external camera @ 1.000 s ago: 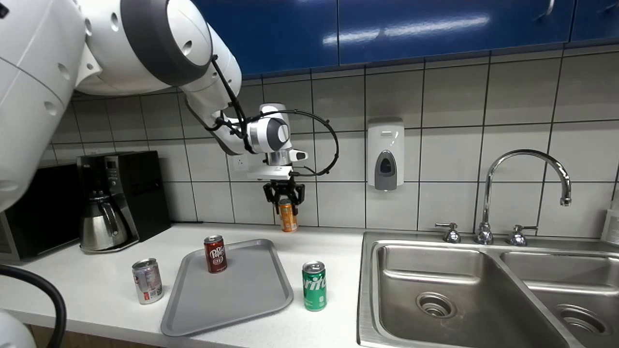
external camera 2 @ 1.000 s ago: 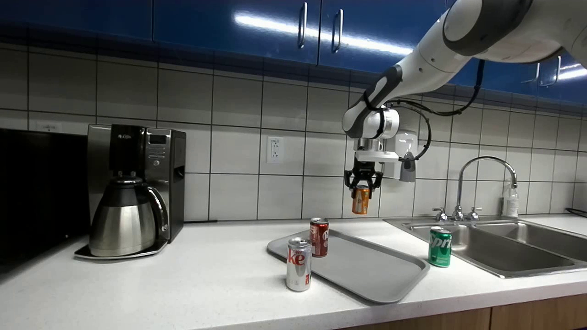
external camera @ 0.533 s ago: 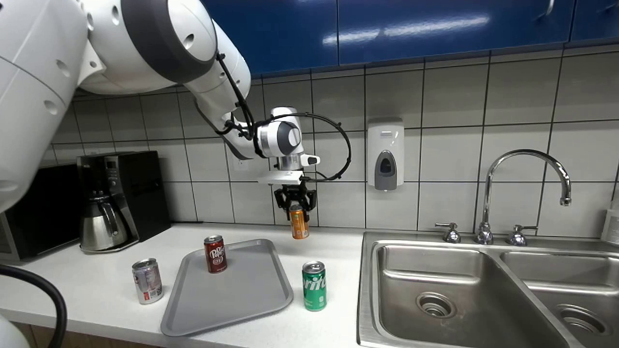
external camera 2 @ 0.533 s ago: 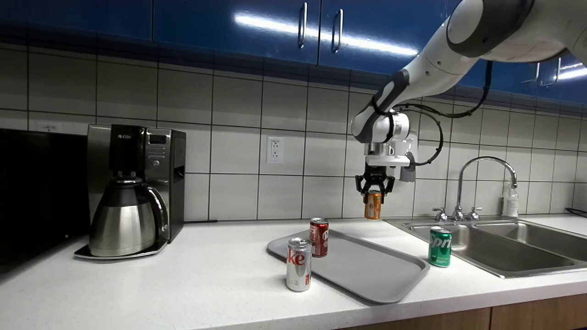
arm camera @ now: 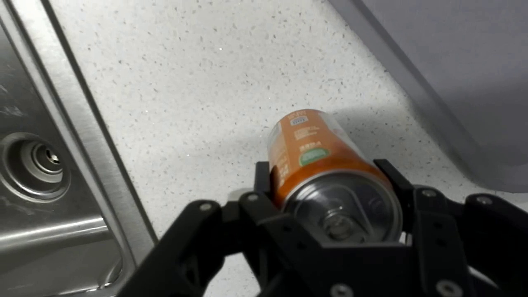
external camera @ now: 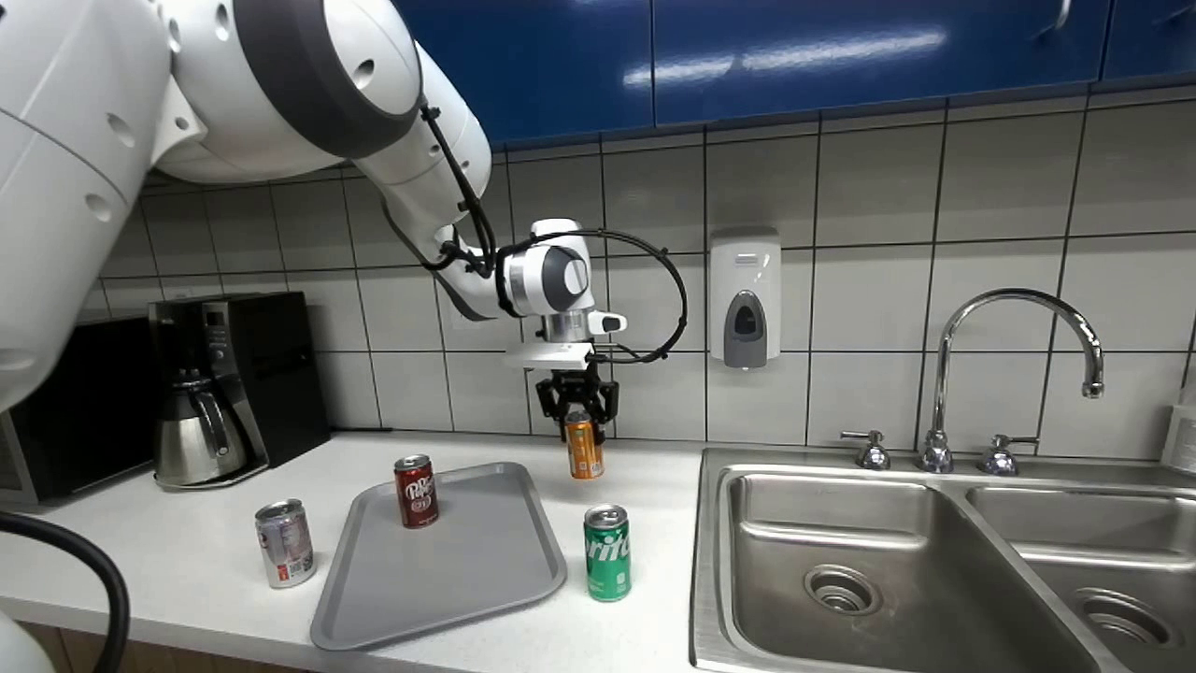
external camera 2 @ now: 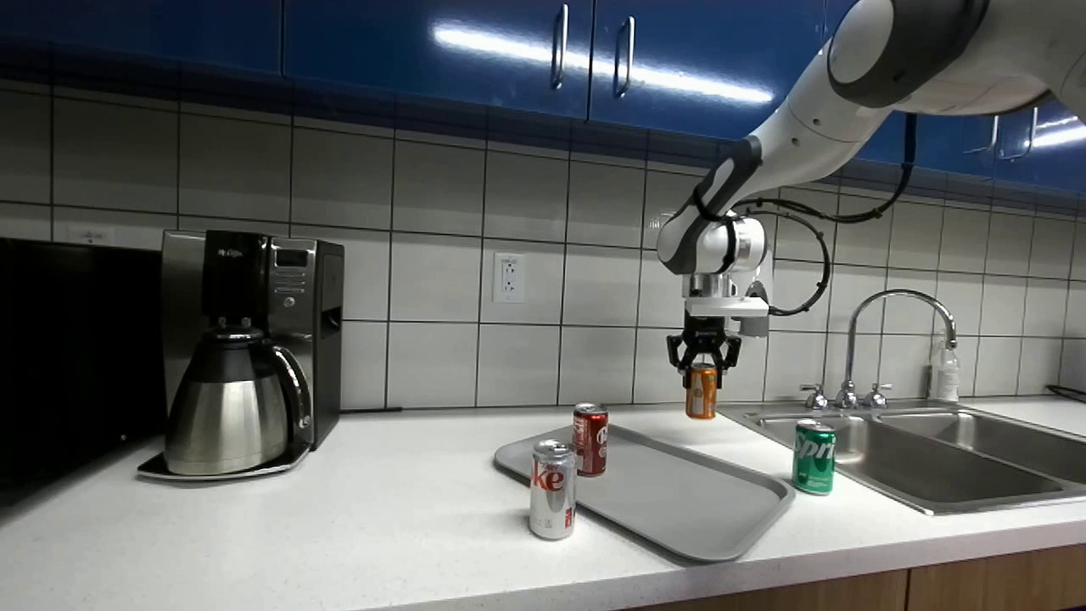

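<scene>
My gripper [external camera: 582,434] is shut on an orange can [external camera: 585,454], held roughly upright over the white counter. In an exterior view the fingers [external camera 2: 682,377] sit on both sides of the orange can [external camera 2: 702,399] near its top. From the wrist view, the can [arm camera: 313,148] lies between the pads, silver lid towards the camera; its base is hidden, and the gap to the counter is hard to judge. Nearby are a grey tray [external camera: 467,570] bearing a dark red Dr Pepper can [external camera: 417,492], a green Sprite can [external camera: 607,553] and a silver Coke can [external camera 2: 553,490].
A steel double sink [external camera: 832,514] with a curved faucet [external camera: 944,374] lies to one side. The coffee maker [external camera 2: 288,339] stands at the other end. A soap dispenser [external camera: 745,299] is fixed to the tiled wall behind, under blue cabinets [external camera: 794,56].
In both exterior views my gripper has moved to the right and downward, carrying the orange can. The other cans and the tray have stayed in place.
</scene>
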You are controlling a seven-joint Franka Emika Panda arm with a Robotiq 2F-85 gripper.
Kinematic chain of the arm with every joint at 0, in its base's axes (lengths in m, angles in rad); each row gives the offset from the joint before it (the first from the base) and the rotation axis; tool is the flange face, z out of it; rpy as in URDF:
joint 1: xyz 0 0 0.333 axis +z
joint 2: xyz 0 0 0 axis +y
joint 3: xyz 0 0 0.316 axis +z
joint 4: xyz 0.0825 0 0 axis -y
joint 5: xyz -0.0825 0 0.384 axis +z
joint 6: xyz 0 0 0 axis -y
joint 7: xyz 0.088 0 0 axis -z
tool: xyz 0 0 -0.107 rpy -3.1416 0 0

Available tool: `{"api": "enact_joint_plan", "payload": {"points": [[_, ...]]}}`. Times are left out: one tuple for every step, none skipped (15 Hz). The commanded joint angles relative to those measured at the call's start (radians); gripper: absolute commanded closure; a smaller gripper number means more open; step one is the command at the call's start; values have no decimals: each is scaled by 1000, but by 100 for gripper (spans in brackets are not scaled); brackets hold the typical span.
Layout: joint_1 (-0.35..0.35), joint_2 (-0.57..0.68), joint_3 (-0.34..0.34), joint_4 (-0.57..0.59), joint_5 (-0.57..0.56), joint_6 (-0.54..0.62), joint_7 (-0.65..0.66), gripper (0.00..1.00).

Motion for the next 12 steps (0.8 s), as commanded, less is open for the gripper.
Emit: {"api": "enact_joint_plan", "payload": {"points": [[-18, -25, 6, -30, 4, -3, -6, 62], [-22, -20, 7, -28, 8, -5, -6, 62], [-25, -15, 6, -27, 11, -5, -5, 62], [-28, -11, 7, -27, 13, -4, -6, 62], [-28, -3, 3, -26, 9, 0, 0, 62], [-31, 2, 4, -24, 11, -2, 0, 62], [-32, 9, 3, -24, 9, -1, 3, 62], [-33, 14, 3, -24, 9, -1, 4, 62], [-33, 20, 1, -23, 7, 0, 7, 62], [-33, 25, 2, -23, 8, 0, 8, 62], [-33, 31, 2, -23, 8, 0, 8, 62], [-33, 34, 3, -24, 9, 1, 7, 62]]}}
